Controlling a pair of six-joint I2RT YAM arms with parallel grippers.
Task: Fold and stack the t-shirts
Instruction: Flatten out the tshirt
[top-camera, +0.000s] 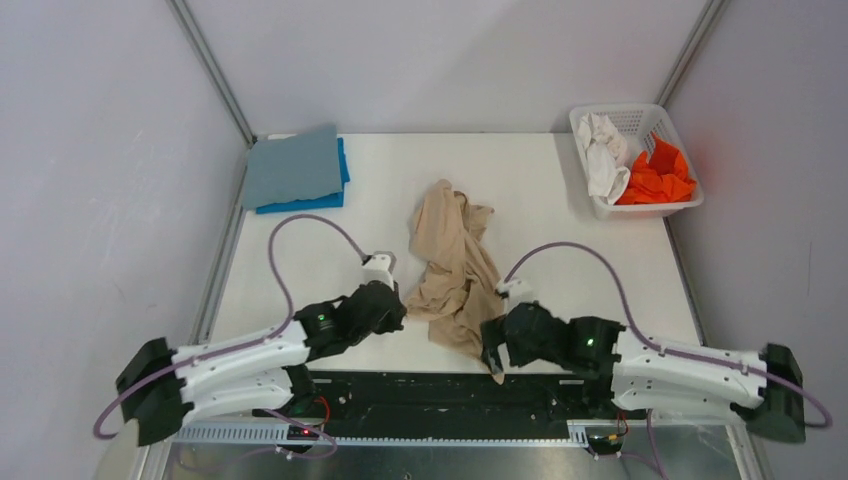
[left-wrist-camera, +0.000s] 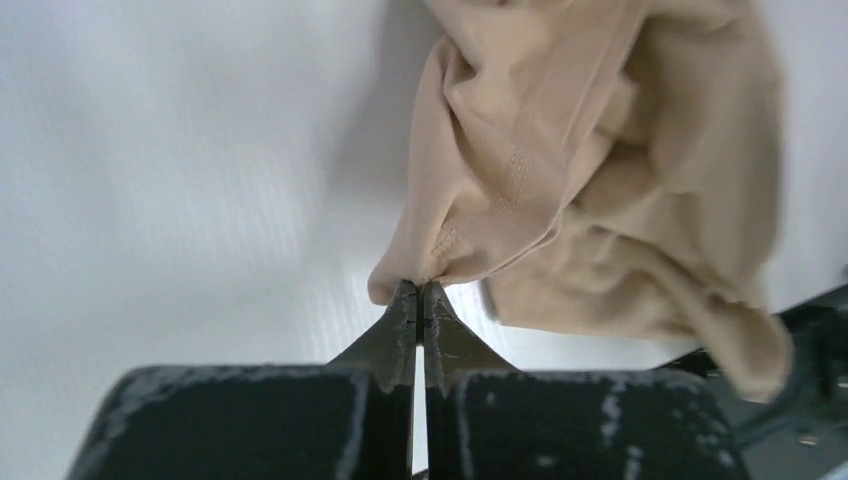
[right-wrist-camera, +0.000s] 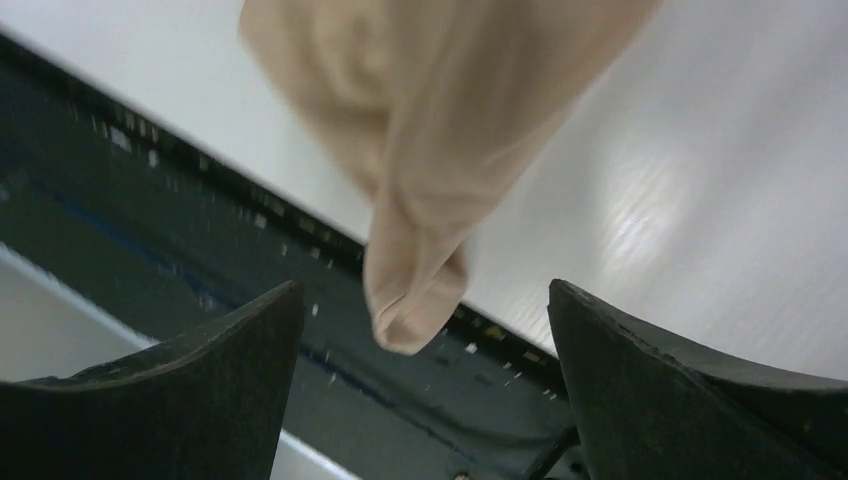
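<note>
the crumpled tan t-shirt (top-camera: 452, 262) lies on the desk (top-camera: 560, 200) near its front edge, its left hem pinched in the pressed-together left pincer (left-wrist-camera: 419, 292), while a corner drooping over that edge hangs between the wide-spread right pincer (right-wrist-camera: 422, 295).

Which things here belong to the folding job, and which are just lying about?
Job: tan shirt, grey-blue shirt, blue shirt, white shirt, orange shirt.
Lying about: basket.
</note>
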